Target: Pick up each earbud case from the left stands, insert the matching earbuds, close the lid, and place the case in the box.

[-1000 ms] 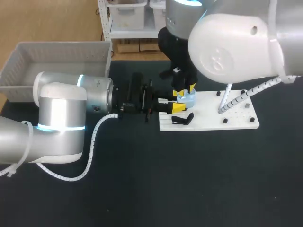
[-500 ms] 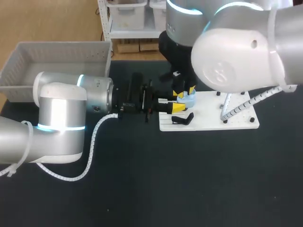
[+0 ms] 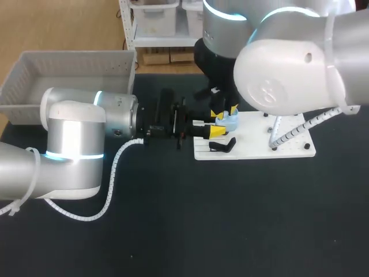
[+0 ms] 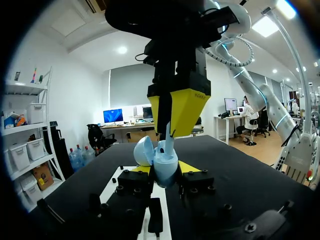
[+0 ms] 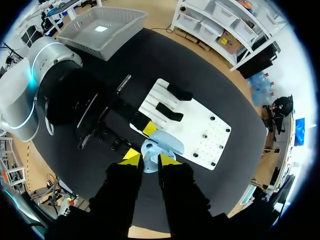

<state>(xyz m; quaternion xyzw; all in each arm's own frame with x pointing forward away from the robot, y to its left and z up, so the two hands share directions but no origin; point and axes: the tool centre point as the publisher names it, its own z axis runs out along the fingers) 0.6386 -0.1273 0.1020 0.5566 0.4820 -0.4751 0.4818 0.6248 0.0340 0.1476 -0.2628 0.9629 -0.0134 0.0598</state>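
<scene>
Left gripper (image 4: pixel 165 168) is clamped on the open light-blue earbud case (image 4: pixel 164 162), one yellow tip each side, lid (image 4: pixel 144 150) tipped back. Right gripper (image 4: pixel 172 131) is straight above it, fingers narrow, pinching a pale blue earbud (image 4: pixel 168 142) with its lower end in the case (can't see if it's seated). Case hangs over the white board (image 3: pixel 259 141), by the black stands (image 5: pixel 169 112). Grey box (image 3: pixel 69 69) is well apart, far left.

In the head view the case (image 3: pixel 228 120) is hemmed in: left gripper (image 4: pixel 166 169) clamping it from 9 o'clock, right gripper (image 5: pixel 150 157) with an earbud (image 4: pixel 168 145) at 12, stands (image 3: pixel 222 144) at 6, pegs (image 3: pixel 300 128) at 3. Bare table (image 3: pixel 230 219) past 6 lies open.
</scene>
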